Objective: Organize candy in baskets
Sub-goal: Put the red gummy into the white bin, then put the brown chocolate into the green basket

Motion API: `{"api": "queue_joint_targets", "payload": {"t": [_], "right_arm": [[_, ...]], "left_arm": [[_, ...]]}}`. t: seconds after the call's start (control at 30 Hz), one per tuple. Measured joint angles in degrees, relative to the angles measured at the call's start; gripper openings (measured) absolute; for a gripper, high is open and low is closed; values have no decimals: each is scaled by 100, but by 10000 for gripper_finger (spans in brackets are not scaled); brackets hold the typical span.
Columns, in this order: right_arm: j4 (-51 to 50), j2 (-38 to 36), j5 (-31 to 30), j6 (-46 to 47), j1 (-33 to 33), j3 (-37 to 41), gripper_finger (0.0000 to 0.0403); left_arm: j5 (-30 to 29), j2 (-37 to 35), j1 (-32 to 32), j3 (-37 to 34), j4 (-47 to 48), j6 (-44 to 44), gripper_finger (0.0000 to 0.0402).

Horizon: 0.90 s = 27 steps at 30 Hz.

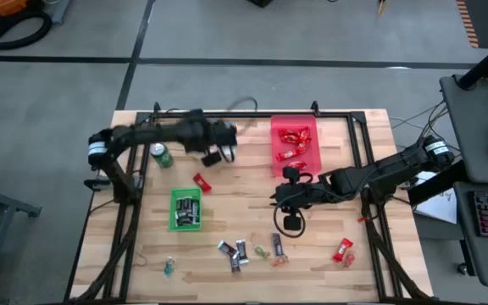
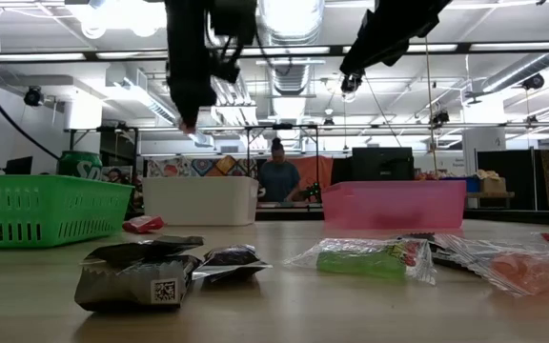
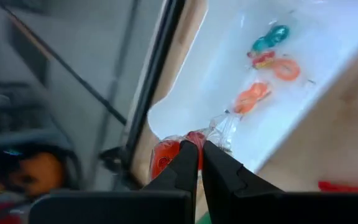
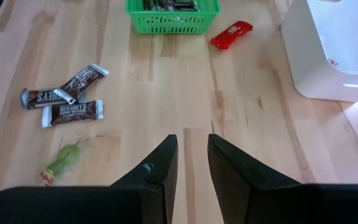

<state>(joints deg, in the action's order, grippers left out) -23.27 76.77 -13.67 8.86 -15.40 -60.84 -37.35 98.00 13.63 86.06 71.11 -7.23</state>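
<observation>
Left gripper pinches a small red clear-wrapped sweet above the white rectangular plastic bin.

Its two dark fingers are closed tight on the sweet's crinkled wrapper, right over the near end of the white bin, where orange, red and teal ring-shaped pieces already lie on the floor. The right gripper hangs over bare wood in front of the red bin, its fingers a narrow gap apart and holding nothing. Beyond the white bin on one side stands the translucent red bin with red-wrapped bars inside; on the other side sits the bright green mesh basket holding dark-wrapped bars. A loose red bar lies between the white bin and the green basket. Farther off, dark mini bars, a green piece and other sweets are scattered along the wooden table's edge.
</observation>
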Motion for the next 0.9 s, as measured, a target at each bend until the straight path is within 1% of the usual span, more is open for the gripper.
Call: {"api": "queue_joint_targets", "payload": {"t": [0.07, 0.17, 0.2, 0.23, 0.33, 0.47, 0.73, 0.9], "right_arm": [[4, -2, 2, 59, 0, 0, 82], [9, -4, 4, 99, 0, 0, 82], [9, -4, 2, 139, 0, 0, 82], [9, -4, 4, 184, 2, 0, 82], [14, -4, 2, 248, 2, 0, 82], [20, -4, 4, 273, 2, 0, 82], [170, -4, 2, 357, 4, 0, 82], [170, -6, 4, 769, 4, 0, 82]], "left_arm": [[574, 0, 501, -107, -377, 277, 0], [1704, 0, 1159, -278, -870, 600, 0], [2000, 0, 1334, -324, -974, 619, 0], [2176, 0, 1490, -362, -1025, 627, 0], [2238, 0, 1779, -448, -1031, 621, 0], [2283, 0, 1857, -485, -1080, 619, 7], [2297, 0, 1693, -489, -996, 718, 67], [2295, -44, 1506, -487, -999, 587, 96]]}}
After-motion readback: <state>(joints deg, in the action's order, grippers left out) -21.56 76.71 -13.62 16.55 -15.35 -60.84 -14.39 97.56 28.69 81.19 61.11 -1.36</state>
